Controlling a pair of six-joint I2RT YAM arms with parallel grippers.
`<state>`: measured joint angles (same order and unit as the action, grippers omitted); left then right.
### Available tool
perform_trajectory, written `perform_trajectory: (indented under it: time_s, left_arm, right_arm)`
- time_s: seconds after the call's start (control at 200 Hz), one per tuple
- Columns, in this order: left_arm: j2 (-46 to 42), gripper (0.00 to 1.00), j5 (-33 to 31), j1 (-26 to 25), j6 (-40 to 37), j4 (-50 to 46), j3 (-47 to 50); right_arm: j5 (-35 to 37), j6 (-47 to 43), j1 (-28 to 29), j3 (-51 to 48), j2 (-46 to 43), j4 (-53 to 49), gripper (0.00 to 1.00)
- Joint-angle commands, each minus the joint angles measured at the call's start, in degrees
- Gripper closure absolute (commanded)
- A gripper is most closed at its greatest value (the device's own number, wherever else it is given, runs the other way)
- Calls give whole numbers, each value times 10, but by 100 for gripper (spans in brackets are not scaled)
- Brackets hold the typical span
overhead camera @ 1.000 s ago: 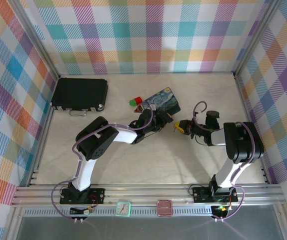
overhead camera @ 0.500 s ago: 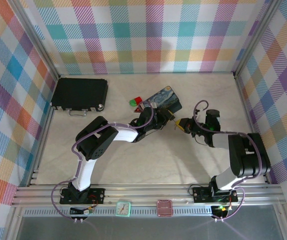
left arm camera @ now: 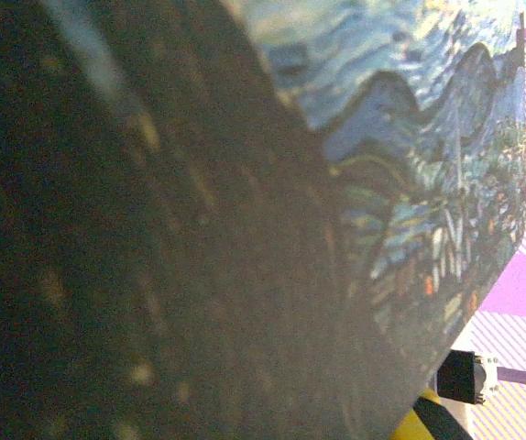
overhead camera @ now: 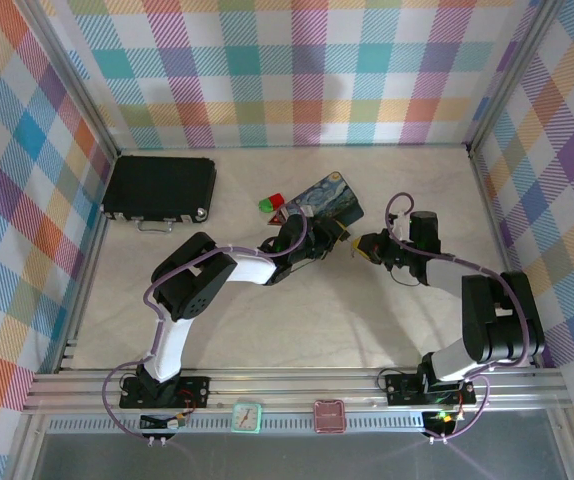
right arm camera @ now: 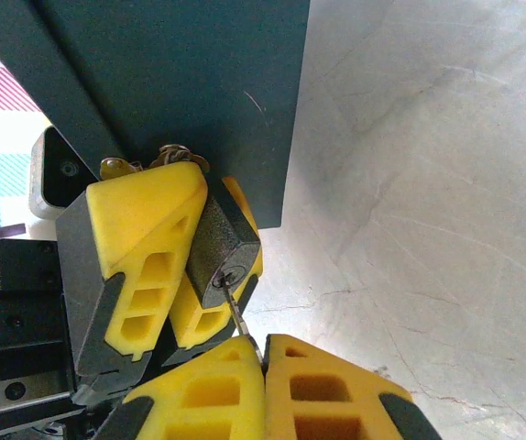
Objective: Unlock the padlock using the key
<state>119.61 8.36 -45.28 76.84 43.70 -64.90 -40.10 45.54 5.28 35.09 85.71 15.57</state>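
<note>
I am working at the insertion step. My left gripper (right arm camera: 210, 240) is pinching the padlock (right arm camera: 222, 261) by its dark body, holding it off the table (right arm camera: 428, 183) just beside the edge of the tin (overhead camera: 329, 200), keyhole end pointing at my other hand. My right gripper (right arm camera: 265, 353) is pressing its jaws together on the key (right arm camera: 238, 316). Only the thin shaft is sticking out, with its tip touching the keyhole. I cannot tell whether it is seated inside. In the top view both grippers are meeting nose to nose beside the tin.

Next, I judge, I am needing a short straight push along the shaft and then a twist of my right wrist, while my left keeps the body from turning. The shaft looks thin, so any sideways load is risking a bend or a slip.
</note>
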Motion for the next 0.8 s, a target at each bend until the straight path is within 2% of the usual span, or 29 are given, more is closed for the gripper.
perform_trajectory:
  time_s: [0.0, 0.17, 0.34, 0.59, 0.795]
  left_arm:
    - [-11, 100, 64, -26, 2, 77, 7]
    - [-13, 100, 48, -8, -35, 73, 7]
    - [-6, 100, 40, -4, -38, 75, -1]
    - [3, 100, 45, -8, -29, 96, 5]
    - [0, 100, 40, -10, -31, 97, 16]
  right_arm:
    - [29, -17, -8, 0, -23, -18, 100]
    - [10, -12, -15, -37, -53, -35, 100]
    - [-3, -4, -36, -72, -74, -33, 100]
    - [-45, 43, -38, -94, -88, 42, 100]
    - [-39, 61, -38, -85, -106, 76, 100]
